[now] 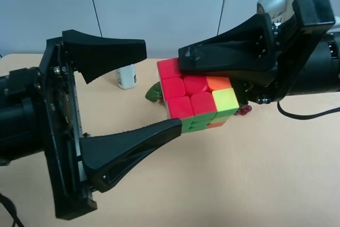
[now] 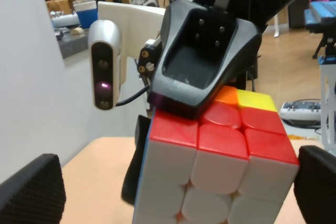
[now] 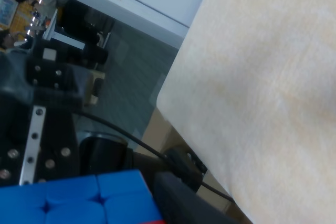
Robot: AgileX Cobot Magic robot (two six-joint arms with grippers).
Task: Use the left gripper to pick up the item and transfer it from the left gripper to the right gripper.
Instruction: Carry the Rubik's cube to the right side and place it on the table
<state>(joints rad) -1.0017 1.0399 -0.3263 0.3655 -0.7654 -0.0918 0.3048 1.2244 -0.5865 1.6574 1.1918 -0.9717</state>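
The puzzle cube [image 1: 199, 102] is hanging in the air above the table [image 1: 265, 184], and the right gripper [image 1: 194, 81] is holding it. One of that gripper's black fingers [image 1: 228, 49] is pressing on the cube's red side. In the left wrist view a second dark finger is showing on the far side of the cube, so the cube is being pinched between the two.

The left gripper [image 1: 162, 87] is reaching in from the other side of the cube with its jaws spread wide. One of its fingers [image 1: 114, 51] is pointing toward the cube with a clear gap in between. The tip of the other finger is sitting right at the cube's green corner, and I cannot tell if it is touching. In the left wrist view, one rough black pad [image 2: 31, 192] is sitting well apart from the cube and the other is just beside it.

The cube is showing red, orange and yellow squares to the high camera, with green along its low edge. Its white side is showing in the left wrist view, and its blue side [image 3: 79, 200] in the right wrist view.

Behind the cube, a white bottle [image 1: 126, 76] is standing on the table. A green leaf [image 1: 154, 93] is peeking out just beside the cube, and some small red grapes [image 1: 245, 110] are peeking out on its other side. A silver camera [image 2: 104, 64] is sitting behind the cube on the right arm.
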